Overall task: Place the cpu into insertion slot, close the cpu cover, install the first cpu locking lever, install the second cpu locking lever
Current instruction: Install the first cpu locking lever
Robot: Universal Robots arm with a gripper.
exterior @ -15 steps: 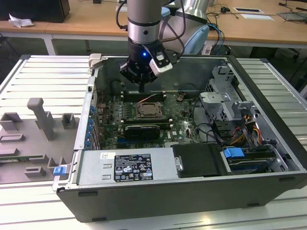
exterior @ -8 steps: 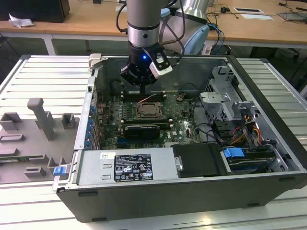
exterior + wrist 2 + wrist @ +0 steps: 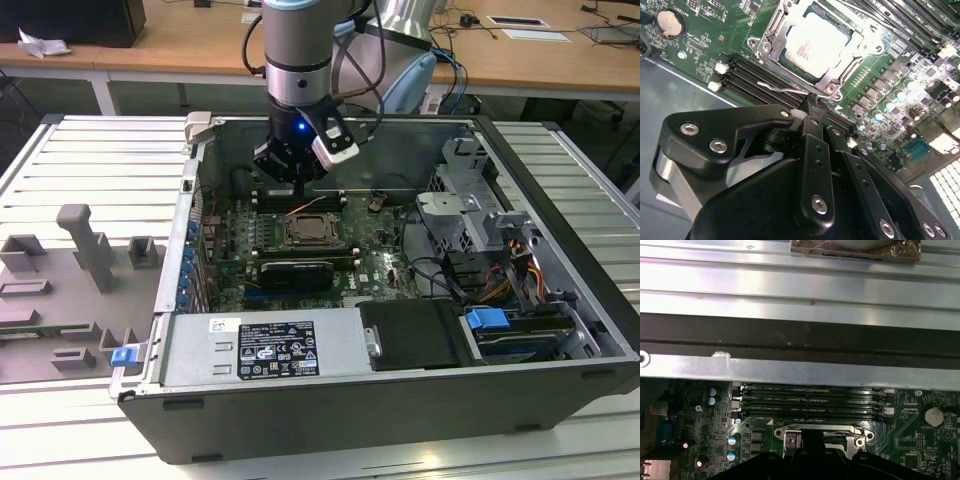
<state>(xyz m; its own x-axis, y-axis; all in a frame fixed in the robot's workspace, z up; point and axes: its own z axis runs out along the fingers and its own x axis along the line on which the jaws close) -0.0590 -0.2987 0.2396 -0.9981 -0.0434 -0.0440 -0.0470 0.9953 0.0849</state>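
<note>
**CPU seated and cover down; a lever at the fingertips**

Wooden desks are seen behind a ribbed metal bench (image 3: 560,150), on which an opened computer case (image 3: 560,390) lies on its side with the motherboard (image 3: 385,265) facing up. At the case's near edge a grey label-bearing box (image 3: 275,350) is mounted, and a grey fixture block (image 3: 85,245) stands on the bench beyond the case's wall at the exterior view's left.

The first step can be judged done: the cpu (image 3: 815,42) is seated flat in the insertion slot (image 3: 315,232), near the middle of the board and closer to the case's far wall. The cpu cover (image 3: 832,80) appears to be lowered around the chip, so that the pale top shows through the cover's square window. The levers are judged not yet finished: a thin silver locking lever (image 3: 782,89) is seen standing clear of the frame's edge, across the black memory slots (image 3: 752,75) rather than tucked under its catch. The state of the other lever cannot be told.

The gripper (image 3: 810,102) is held just over the socket's edge nearest the memory slots, its fingers drawn together, their tips at the lever's free end; whether the wire is actually pinched cannot be told.

The chip is presented as a flat square with a pale silver-beige top bearing faint print, level and undamaged as far as can be seen.
</note>
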